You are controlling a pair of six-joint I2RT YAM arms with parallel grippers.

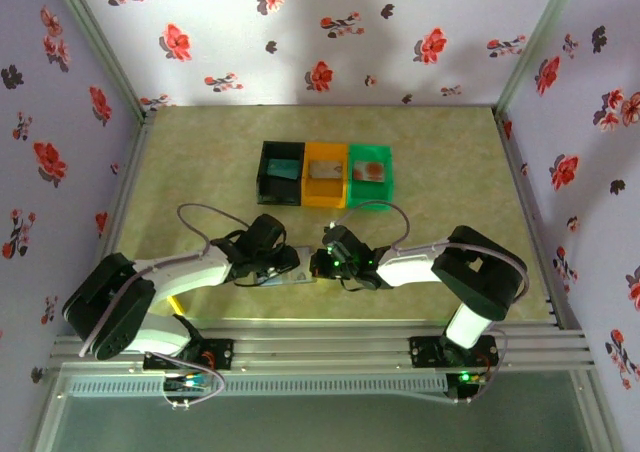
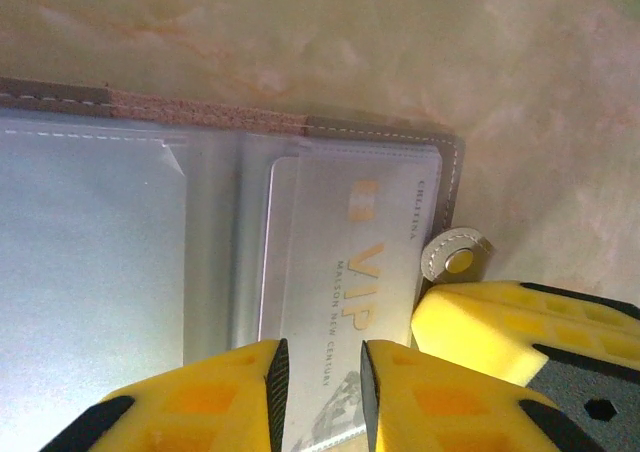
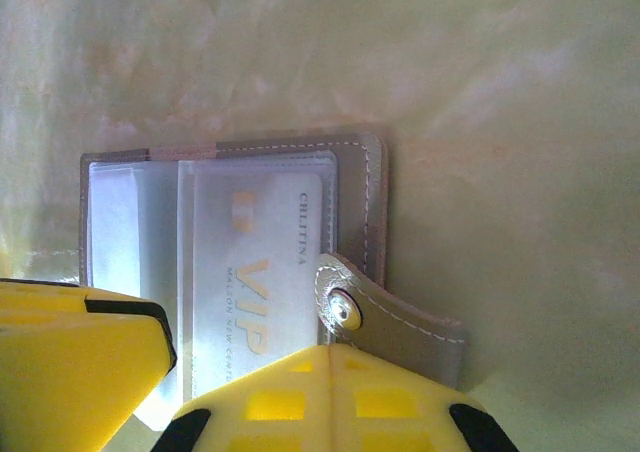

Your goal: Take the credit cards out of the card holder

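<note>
The grey card holder (image 1: pixel 290 279) lies open on the table between my two grippers. Its clear sleeves face up, and a pale card (image 2: pixel 340 272) printed VIP sits in the sleeve by the snap tab (image 2: pixel 455 255). My left gripper (image 2: pixel 322 357) hovers over that card's near end, its jaws a narrow gap apart with the card's face showing between them. My right gripper (image 3: pixel 330 350) is shut on the holder's thin edge. Its tips sit against the holder's (image 3: pixel 365 192) edge beside the tab (image 3: pixel 400 322). In the right wrist view the VIP card (image 3: pixel 265 262) lies inside its sleeve.
Three small bins stand in a row at mid-table: black (image 1: pixel 281 187), orange (image 1: pixel 325 194) and green (image 1: pixel 371 194). Each has a card lying in it. Flowered walls and metal rails close in the table on all sides.
</note>
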